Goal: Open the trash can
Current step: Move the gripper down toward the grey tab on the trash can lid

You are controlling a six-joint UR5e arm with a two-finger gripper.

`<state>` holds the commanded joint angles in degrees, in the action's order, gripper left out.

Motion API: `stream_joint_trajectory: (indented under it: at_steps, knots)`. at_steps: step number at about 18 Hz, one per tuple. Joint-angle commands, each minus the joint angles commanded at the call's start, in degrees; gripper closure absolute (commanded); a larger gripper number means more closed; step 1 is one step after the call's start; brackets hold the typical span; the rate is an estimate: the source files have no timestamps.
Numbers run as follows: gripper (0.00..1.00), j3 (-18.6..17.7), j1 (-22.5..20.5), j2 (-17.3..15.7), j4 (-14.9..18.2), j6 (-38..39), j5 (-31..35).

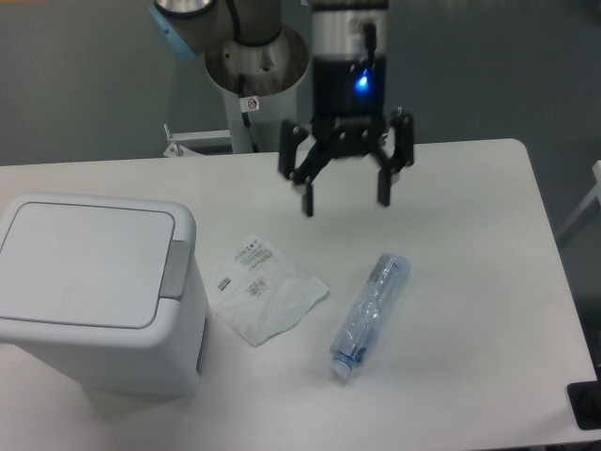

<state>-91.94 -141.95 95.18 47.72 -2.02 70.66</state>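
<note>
The trash can (pixel 94 291) is a boxy white bin at the left front of the table, its flat lid down and a grey push-button tab (pixel 176 270) on its right edge. My gripper (pixel 345 200) hangs open above the middle of the table, well to the right of the bin and higher than it. Its black fingers (pixel 307 199) point down with nothing between them. A blue light glows on the wrist above.
A white plastic packet (pixel 264 287) lies flat just right of the bin. A crushed clear bottle (pixel 370 313) with a blue cap end lies further right. The arm's base column (pixel 255 89) stands behind the table's far edge.
</note>
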Motion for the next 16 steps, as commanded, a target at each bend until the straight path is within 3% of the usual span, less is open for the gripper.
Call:
stream_joint_trajectory:
  at_steps: [10,16]
  knots:
    - [0.0,0.5,4.8,3.5,0.0,1.8,0.4]
    - [0.0,0.4,6.6,3.5,0.0,1.8,0.4]
